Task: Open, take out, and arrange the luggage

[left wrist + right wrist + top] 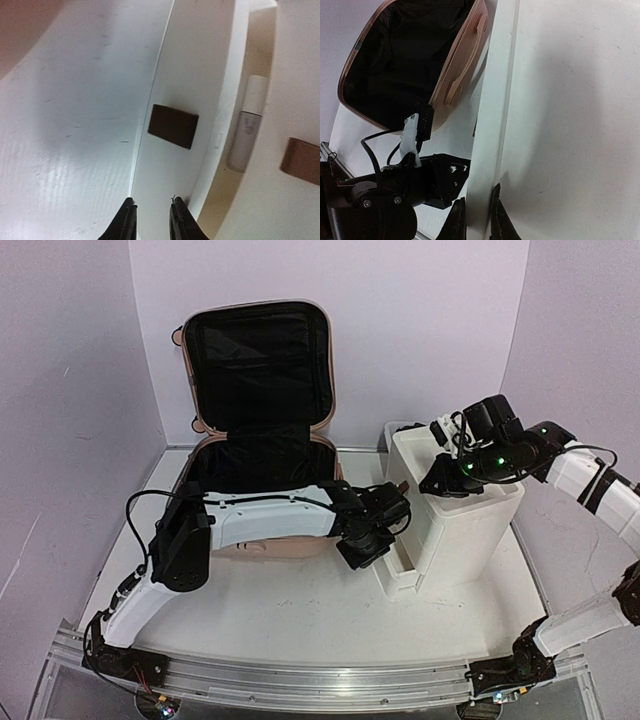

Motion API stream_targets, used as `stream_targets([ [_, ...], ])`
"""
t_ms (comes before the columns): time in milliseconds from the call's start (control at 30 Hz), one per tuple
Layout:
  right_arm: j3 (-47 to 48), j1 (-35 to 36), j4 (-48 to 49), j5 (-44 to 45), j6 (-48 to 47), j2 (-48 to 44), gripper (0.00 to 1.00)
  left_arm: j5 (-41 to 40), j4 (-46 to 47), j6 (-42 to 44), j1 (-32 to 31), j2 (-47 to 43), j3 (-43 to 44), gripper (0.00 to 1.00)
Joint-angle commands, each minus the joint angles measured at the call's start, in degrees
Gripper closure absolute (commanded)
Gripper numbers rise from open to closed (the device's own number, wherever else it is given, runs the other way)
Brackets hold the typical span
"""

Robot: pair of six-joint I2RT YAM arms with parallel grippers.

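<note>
The luggage (258, 360), a pale pink hard-shell suitcase, stands open at the back with its lid upright and black lining showing; it also appears in the right wrist view (400, 65). My left gripper (362, 545) is in front of the suitcase, at the white drawer cabinet's (465, 525) lowest drawer (398, 570). Its jaws (152, 202) stand slightly apart with nothing between them, just short of the drawer front (180, 75). The drawer is pulled out a little, and a white tube (245, 134) lies inside. My right gripper (477, 200) is shut on the cabinet's top edge (492, 100).
A dark brown square patch (173, 126) sits on the drawer front, and another (301, 161) on the drawer above. The cabinet stands right of the suitcase. Pale walls close in the white tabletop (300, 615) on three sides.
</note>
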Motion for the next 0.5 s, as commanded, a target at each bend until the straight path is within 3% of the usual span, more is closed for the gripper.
stream_targets([
  [0, -1.78, 0.99, -4.13, -3.54, -0.78, 0.23, 1.0, 2.05, 16.87, 8.79, 0.57, -0.04, 2.55, 0.74],
  [167, -1.53, 0.99, -4.09, -5.06, -1.55, 0.06, 1.0, 7.16, 30.87, 12.19, 1.42, 1.5, -0.05, 0.71],
  [333, -1.55, 1.0, -4.0, -4.96, -2.17, -0.01, 1.0, 14.33, 36.32, 10.86, 2.0, 4.87, 2.41, 0.71],
  [467, -1.42, 0.99, -4.08, -2.32, -1.75, -0.65, 1.0, 8.34, 34.56, 14.62, 2.32, -1.37, -3.04, 0.75],
])
